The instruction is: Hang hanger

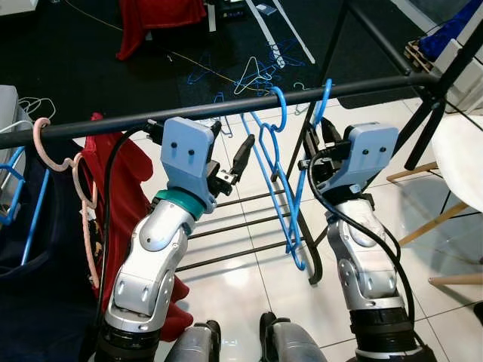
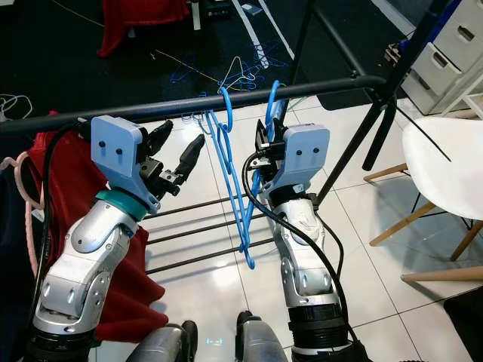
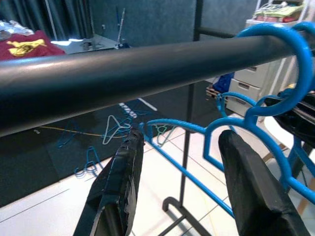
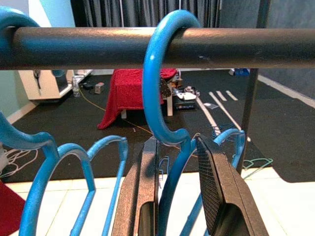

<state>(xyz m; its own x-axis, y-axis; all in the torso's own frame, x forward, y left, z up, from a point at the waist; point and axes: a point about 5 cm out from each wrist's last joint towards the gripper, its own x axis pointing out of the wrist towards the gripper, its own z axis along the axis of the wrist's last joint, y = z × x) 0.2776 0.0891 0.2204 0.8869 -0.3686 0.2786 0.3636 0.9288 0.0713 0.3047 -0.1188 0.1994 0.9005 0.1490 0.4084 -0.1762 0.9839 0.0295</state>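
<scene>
A black rail [image 1: 226, 108] crosses the upper half of the left eye view from the left edge to the right, a little higher at the right side. Two blue hangers hang on it near the middle of the frame. The hanger on the right [image 4: 165, 98] has its hook over the rail, and the right gripper [image 4: 179, 191] is just under this hook; its two black fingers [image 4: 219, 196] stand on both sides of the blue neck but do not press on it. The other hanger [image 1: 272, 162] hangs just to the left of it, also with the hook on the rail. The left gripper [image 1: 230, 162] is in the centre left of the frame, just under the rail and beside this hanger; its fingers [image 3: 118, 191] are apart and nothing is between them. At the left edge a pink hanger [image 1: 45, 151] hangs on the rail, and a red cloth [image 1: 124, 204] hangs below it in the lower left. More blue hangers [image 1: 253, 72] lie on the dark carpet at the top centre. A white chair [image 1: 460, 162] stands at the right edge on the white tile floor [image 1: 249, 294].
</scene>
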